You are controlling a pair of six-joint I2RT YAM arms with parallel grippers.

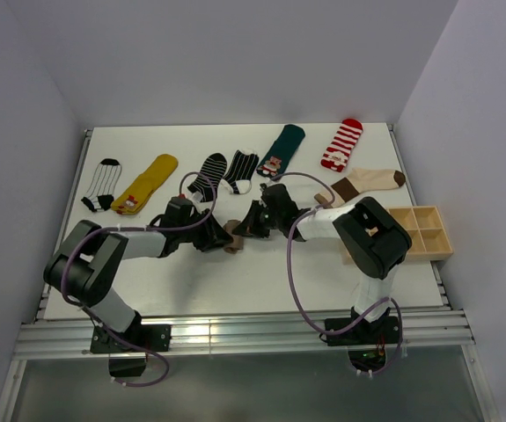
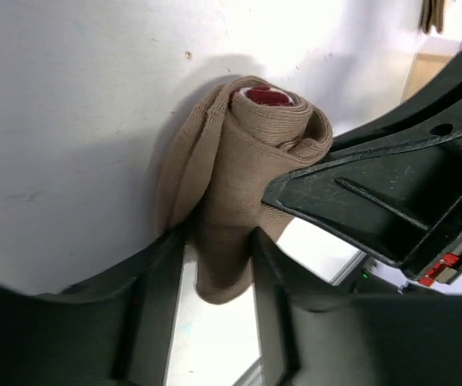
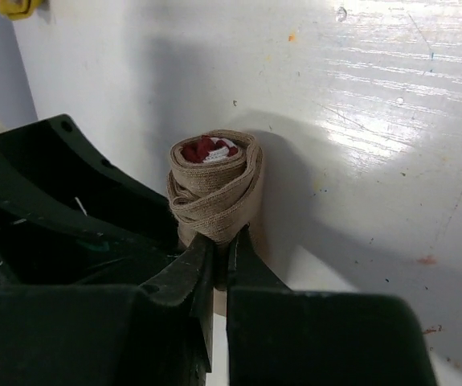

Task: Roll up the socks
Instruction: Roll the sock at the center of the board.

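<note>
A rolled tan ribbed sock [image 1: 232,238], wound into a tight cylinder with a red fabric core showing at its open end, lies on the white tabletop [image 1: 235,286] well to the left of the shallow wooden tray with compartments [image 1: 429,257], about level with it and midway between the two arms' heads.

The left claw [image 2: 217,241] comes at the roll from the side away from the tray. Its fingers [image 2: 146,297] are parted and straddle the loose lower end of the sock; a sliver of tabletop shows between one finger and the fabric, so it is not clamping.

The right claw [image 3: 221,245] comes from the tray side. Its fingers are drawn together with only a hairline slit between them, and the tips rest against the outer wraps of the roll. I cannot tell whether a fold of cloth is nipped there.

Just behind the tray lies a cream sock with brown bands [image 1: 367,183]. From there a row runs away from the tray along the far edge:
- a red-and-white striped sock [image 1: 342,143]
- a teal sock [image 1: 282,149]
- a black sock with thin white lines [image 1: 242,170]
- a black sock with thin white stripes [image 1: 209,174]
- a mustard-yellow sock [image 1: 147,183]
- a white-and-black striped sock [image 1: 101,185], farthest from the tray
</note>
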